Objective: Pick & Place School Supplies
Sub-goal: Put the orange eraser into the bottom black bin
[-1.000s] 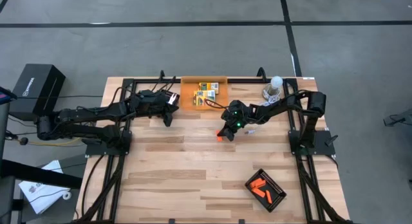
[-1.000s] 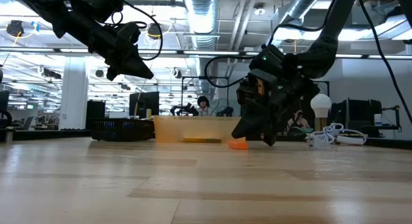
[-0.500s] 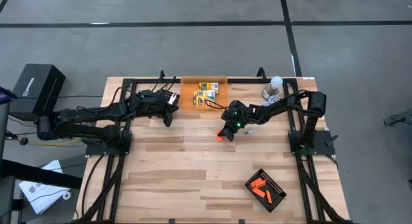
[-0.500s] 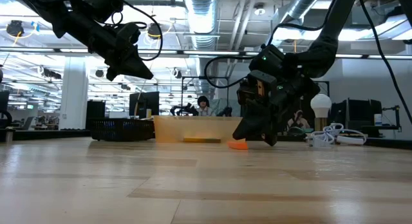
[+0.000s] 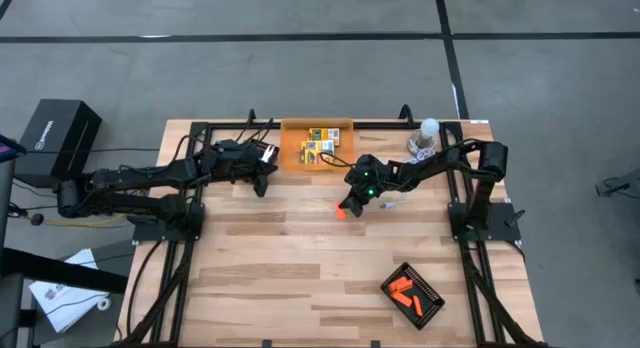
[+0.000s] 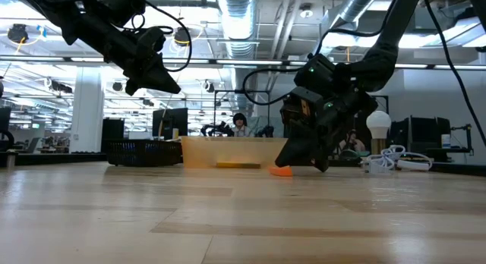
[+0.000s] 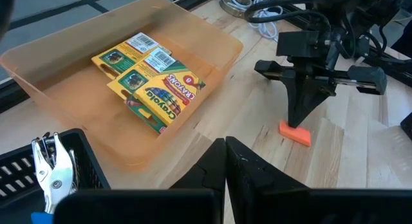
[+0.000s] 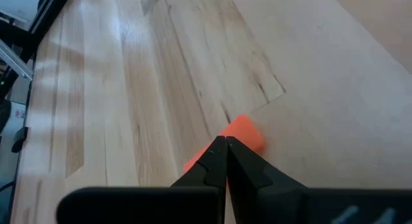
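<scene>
Nearest the front edge of the wooden table (image 5: 300, 288), toward the right: a black ridged tray (image 5: 412, 294) holding several short orange sticks (image 5: 404, 291). Farther in, near mid-table: one orange stick (image 5: 341, 212) lying flat on the wood, with the right gripper (image 5: 349, 208) lowered right at it, fingers pressed together, tips touching or just above the stick's edge; cannot tell from the low view whether the tips actually rest on it, and nothing pinched between them. Seen past the right wrist's closed fingers (image 8: 219, 161), the same orange stick (image 8: 233, 139) poking out on both sides of the tips. Farther back on the left: the left gripper (image 5: 260, 184) hovering above the table, fingers pressed together, empty, aimed toward the orange bin. At the far edge, centered: a translucent orange bin (image 5: 292, 153) containing yellow-and-green crayon boxes (image 5: 321, 144), overlapping one another. Just beside the bin in the left wrist view: a second black ridged tray (image 7: 87, 161) with blue-handled pliers (image 7: 49, 179) in it. At the far right corner: a white cable with round bulb (image 5: 425, 136). Beyond the table in the low view: a large room with a person (image 6: 240, 124) seated far off.
</scene>
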`<state>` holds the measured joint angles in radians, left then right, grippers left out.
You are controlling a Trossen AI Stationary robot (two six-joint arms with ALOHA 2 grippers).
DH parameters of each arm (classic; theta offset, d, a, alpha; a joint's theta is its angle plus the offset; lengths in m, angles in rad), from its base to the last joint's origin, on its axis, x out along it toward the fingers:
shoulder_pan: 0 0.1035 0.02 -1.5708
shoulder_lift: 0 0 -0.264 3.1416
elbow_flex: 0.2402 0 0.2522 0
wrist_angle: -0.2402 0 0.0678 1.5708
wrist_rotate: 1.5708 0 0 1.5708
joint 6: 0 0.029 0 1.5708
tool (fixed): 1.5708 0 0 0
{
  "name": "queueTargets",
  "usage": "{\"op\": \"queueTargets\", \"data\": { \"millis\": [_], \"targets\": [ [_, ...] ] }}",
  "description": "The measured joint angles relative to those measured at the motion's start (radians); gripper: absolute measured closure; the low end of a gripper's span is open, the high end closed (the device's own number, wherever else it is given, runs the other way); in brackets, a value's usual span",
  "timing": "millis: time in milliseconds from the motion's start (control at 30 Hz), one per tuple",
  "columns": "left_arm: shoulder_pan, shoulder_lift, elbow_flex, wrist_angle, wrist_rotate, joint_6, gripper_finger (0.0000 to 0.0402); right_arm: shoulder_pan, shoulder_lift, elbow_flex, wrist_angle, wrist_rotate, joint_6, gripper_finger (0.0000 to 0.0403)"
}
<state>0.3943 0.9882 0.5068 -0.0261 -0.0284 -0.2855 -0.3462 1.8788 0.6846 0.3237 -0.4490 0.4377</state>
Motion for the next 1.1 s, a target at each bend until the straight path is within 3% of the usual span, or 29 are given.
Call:
{"op": "queueTargets", "data": {
  "millis": [833,1100],
  "targets": [
    [0.0,0.0,-0.058,0.032,0.023,-0.011,0.0402,-0.003,-0.001,-0.004,-0.019,-0.001,-0.083,0.0403],
    [0.0,0.0,-0.058,0.039,0.03,-0.011,0.0401,-0.026,-0.001,-0.042,0.066,0.021,-0.098,0.0403]
  ]
}}
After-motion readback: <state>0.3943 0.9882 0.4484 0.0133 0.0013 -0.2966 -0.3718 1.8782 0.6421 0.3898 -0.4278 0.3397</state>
